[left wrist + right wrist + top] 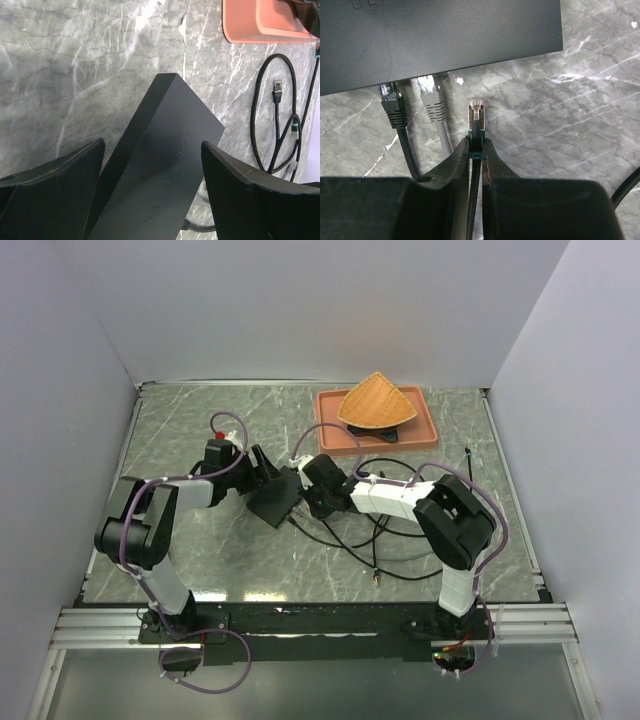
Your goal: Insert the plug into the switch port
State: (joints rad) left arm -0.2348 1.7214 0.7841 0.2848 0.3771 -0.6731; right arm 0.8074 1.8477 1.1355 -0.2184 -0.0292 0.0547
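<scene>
**A:** Where is the plug sitting right now?

**B:** The plug [476,106] is pointing at the long edge of the black box [440,35] and stopping just short of it, with bare marble table [580,115] showing between its clear tip and that edge. It is lying just to the right of 2 connectors that are already seated in the same edge, a black cable [394,107] and a grey cable [434,100].

**A:** And the switch port itself?

**B:** It is sitting on that same edge. The wrist camera is looking down on the box's top face, so I cannot make out the opening.

**A:** What is the right gripper doing?

**B:** The right gripper [476,148] is pinching the plug's green boot, with its 2 fingers drawn together around it.

**A:** And the left one?

**B:** The left gripper [152,145] is straddling the box, which is lying at a slant between its fingers [55,185]. They are standing wide apart and appear to be pressing against the box's 2 sides.

**A:** Anything else around?

**B:** A terracotta tray [335,435] is sitting well behind the box, carrying an orange wedge-shaped piece [375,402]. Loose black cable loops [385,540] are trailing across the marble near the right arm.
</scene>
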